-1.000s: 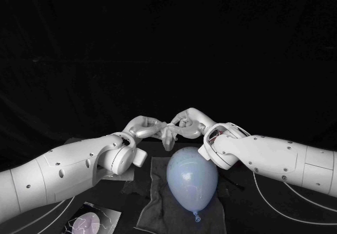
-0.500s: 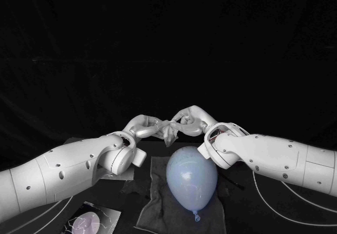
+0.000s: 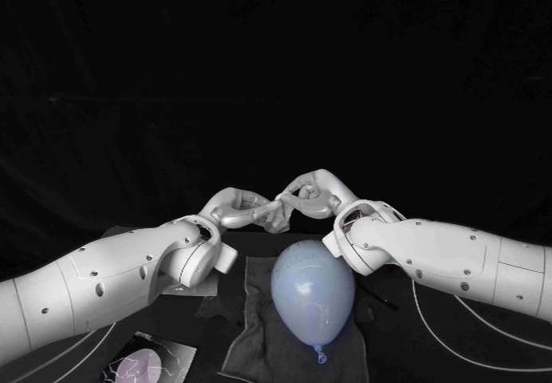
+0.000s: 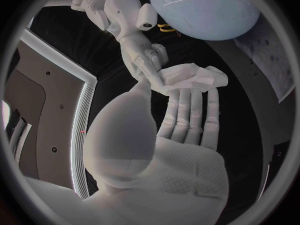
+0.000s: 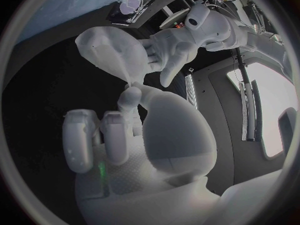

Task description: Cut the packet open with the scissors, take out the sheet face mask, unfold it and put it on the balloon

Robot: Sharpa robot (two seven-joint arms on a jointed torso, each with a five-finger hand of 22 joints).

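The folded white sheet mask (image 3: 276,219) hangs bunched in the air between my two hands, just beyond the balloon. My left hand (image 3: 239,209) holds one side of it, and my right hand (image 3: 313,196) pinches the other. In the left wrist view the mask (image 4: 189,78) lies across my left hand's fingertips (image 4: 187,110), with the right hand (image 4: 142,52) gripping its edge. The right wrist view shows the mask (image 5: 111,47) pinched by my right hand (image 5: 128,125), the left hand (image 5: 172,55) behind it. The pale blue balloon (image 3: 310,289) lies on a grey towel (image 3: 255,351).
An opened packet (image 3: 143,367) lies at the near left of the table. A flat grey piece (image 3: 224,262) sits under my left wrist. A dark thin object (image 3: 385,302) lies to the right of the balloon, and white cables (image 3: 460,363) curve under my right arm.
The hands have moved slightly apart and the mask has been gathered up, so less of it hangs down than before. The balloon and towel have not moved.
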